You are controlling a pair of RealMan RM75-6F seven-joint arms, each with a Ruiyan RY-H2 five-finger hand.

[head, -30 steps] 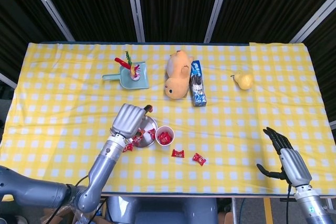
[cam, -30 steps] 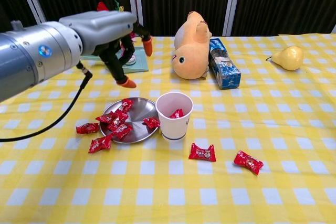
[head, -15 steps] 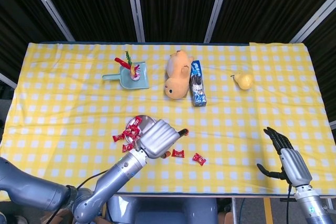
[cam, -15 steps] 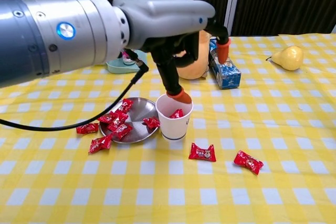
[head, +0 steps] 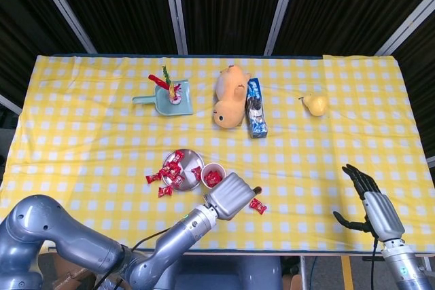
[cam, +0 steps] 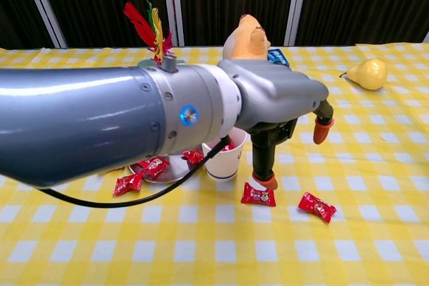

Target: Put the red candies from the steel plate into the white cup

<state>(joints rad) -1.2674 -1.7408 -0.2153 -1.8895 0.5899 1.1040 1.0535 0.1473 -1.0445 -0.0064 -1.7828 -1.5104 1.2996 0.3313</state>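
The steel plate (head: pixel 187 169) (cam: pixel 171 171) holds several red candies (head: pixel 172 166) (cam: pixel 153 165). To its right stands the white cup (head: pixel 213 174) (cam: pixel 224 163) with red candy inside. My left hand (head: pixel 231 196) (cam: pixel 281 122) hovers just right of the cup, fingers apart, holding nothing. One fingertip (cam: pixel 267 180) points down just above a loose red candy (cam: pixel 258 194). In the head view the hand hides that candy. A second loose candy (head: pixel 257 205) (cam: pixel 316 206) lies further right. My right hand (head: pixel 363 198) is open near the table's front right edge.
Two candies (head: pixel 153 178) (cam: pixel 127 183) lie on the cloth left of the plate. At the back are a teal dustpan with feathers (head: pixel 166 96), a plush duck (head: pixel 231 96), a blue packet (head: pixel 255 106) and a pear (head: pixel 315 104). My left forearm (cam: pixel 100 125) blocks much of the chest view.
My left hand moved from above the plate, over the cup, to the cloth right of the cup above a loose candy. The right hand has not moved.
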